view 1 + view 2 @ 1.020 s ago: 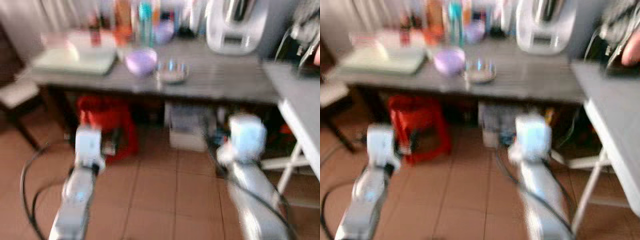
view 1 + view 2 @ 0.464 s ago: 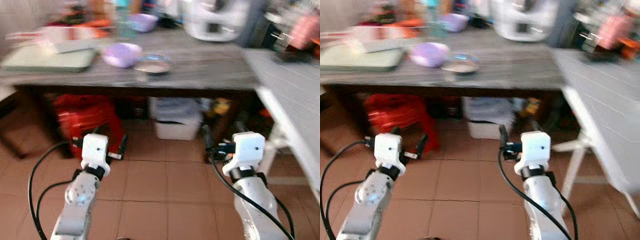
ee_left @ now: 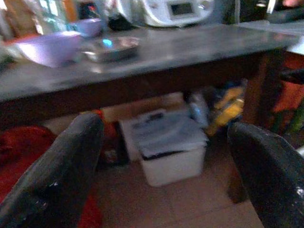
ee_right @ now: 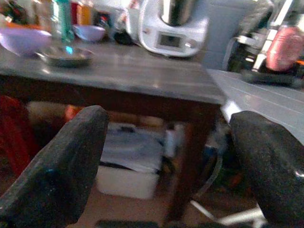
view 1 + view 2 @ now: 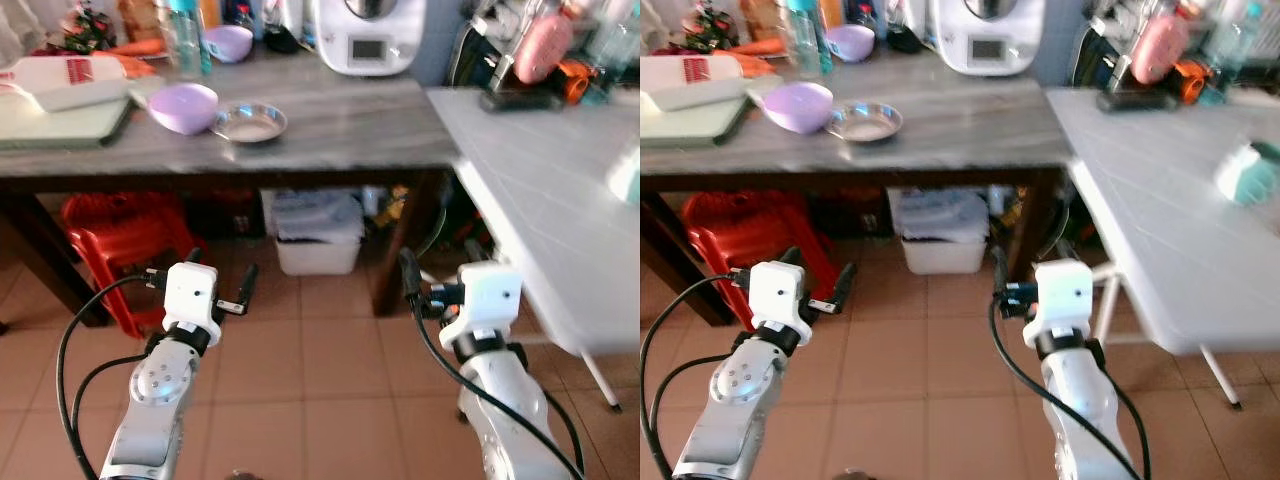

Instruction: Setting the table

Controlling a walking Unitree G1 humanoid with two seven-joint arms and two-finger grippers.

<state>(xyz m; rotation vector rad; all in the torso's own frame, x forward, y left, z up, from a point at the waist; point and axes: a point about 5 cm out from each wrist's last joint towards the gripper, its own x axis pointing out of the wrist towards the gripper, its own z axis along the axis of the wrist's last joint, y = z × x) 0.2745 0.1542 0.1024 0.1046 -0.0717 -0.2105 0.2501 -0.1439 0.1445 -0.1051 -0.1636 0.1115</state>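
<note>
Camera swung right, so the white folding table [image 5: 1160, 200] fills the right now. Left gripper [image 3: 161, 142] and right gripper [image 4: 166, 142] both gape wide, low before the grey wooden table [image 5: 330, 120]

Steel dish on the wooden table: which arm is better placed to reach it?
Probably left. The steel dish lies ahead of the left gripper; the right gripper sits nearer the white table. Both open, empty.

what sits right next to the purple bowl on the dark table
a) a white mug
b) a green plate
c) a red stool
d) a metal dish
d: a shallow metal dish lies on the dark table just beside the purple bowl, on the side toward the robot's right.
</note>
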